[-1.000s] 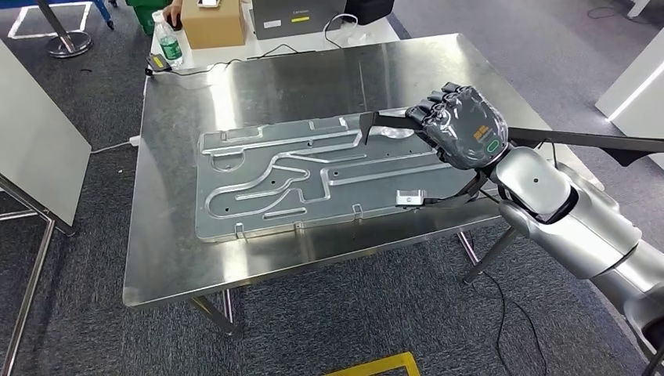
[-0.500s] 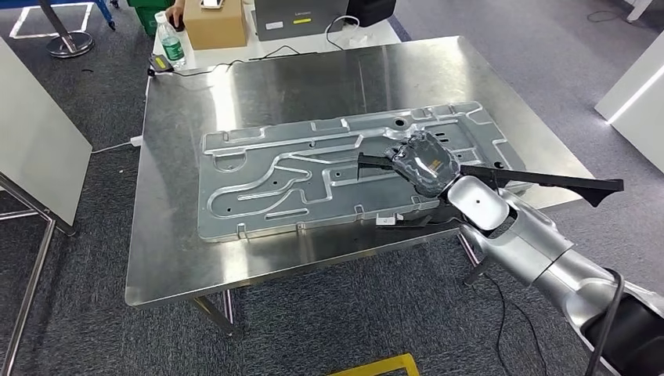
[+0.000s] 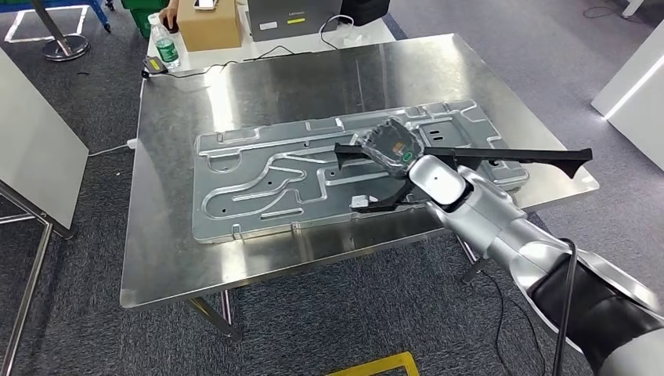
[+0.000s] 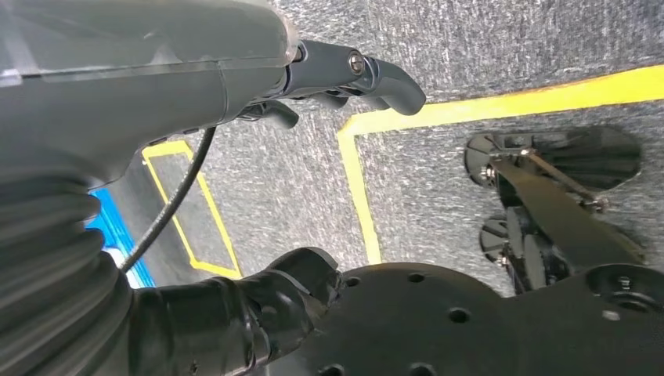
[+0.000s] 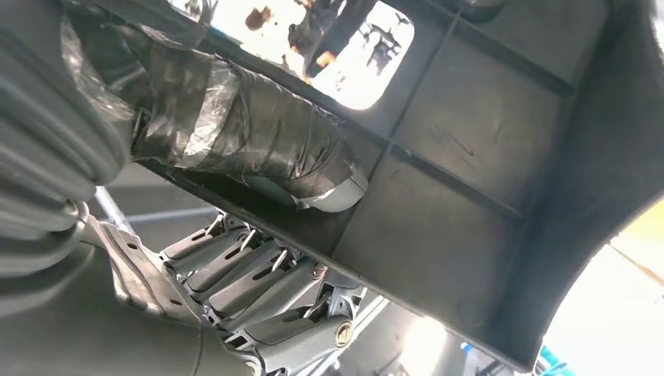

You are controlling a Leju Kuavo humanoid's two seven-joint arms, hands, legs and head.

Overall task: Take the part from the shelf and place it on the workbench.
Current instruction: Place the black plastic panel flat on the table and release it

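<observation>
My right hand [image 3: 391, 146] grips a long black part [image 3: 518, 157] and holds it low over the steel workbench [image 3: 235, 86]. The part reaches from the hand out past the bench's right edge, and a lower black arm with a small silver tab [image 3: 359, 202] hangs under it. Below them a large stamped metal plate [image 3: 266, 182] lies flat on the bench. In the right wrist view the taped thumb [image 5: 258, 133] presses on the part's ribbed black surface [image 5: 470, 157], with the fingers [image 5: 258, 290] behind it. My left hand [image 4: 235, 117] hangs over grey carpet, fingers apart, holding nothing.
At the bench's far end stand a water bottle [image 3: 165, 47], a cardboard box [image 3: 207, 22] and a grey case [image 3: 294, 16], with a person's hand [image 3: 168, 14] beside the bottle. A white panel [image 3: 35, 133] stands left, white furniture [image 3: 634, 78] right. Yellow tape [image 3: 384, 364] marks the floor.
My right hand has carried the black part leftward and down, from the plate's right end to above its middle. The camera has shifted slightly.
</observation>
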